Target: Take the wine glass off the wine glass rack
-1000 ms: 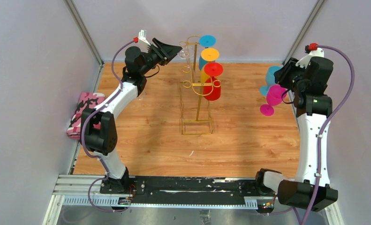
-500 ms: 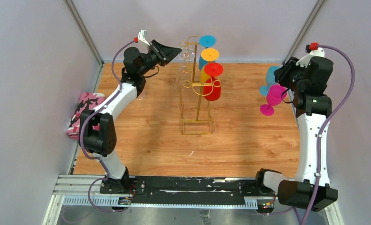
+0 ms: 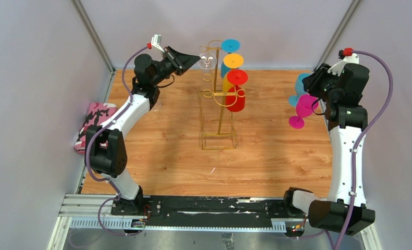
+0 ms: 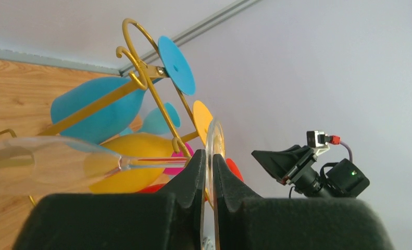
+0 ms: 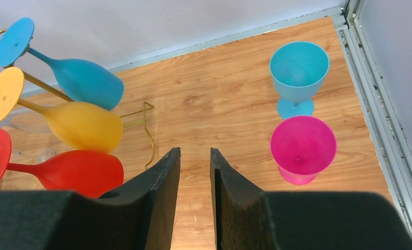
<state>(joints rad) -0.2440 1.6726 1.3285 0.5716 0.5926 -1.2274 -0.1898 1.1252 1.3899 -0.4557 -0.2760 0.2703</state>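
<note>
one clear wine glass is held by its foot in the left gripper, squeezed tight, up by the top hooks of the wine glass rack. three are hung there (blue glass, yellow glass, red glass). nothing is held in the right gripper, its fingers a little apart

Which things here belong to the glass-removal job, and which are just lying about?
Job: left hand, clear wine glass in its grip, wine glass rack, hung blue glass, hung yellow glass, hung red glass.
Lying about: pink-black cloth, standing blue glass, standing pink glass.
</note>
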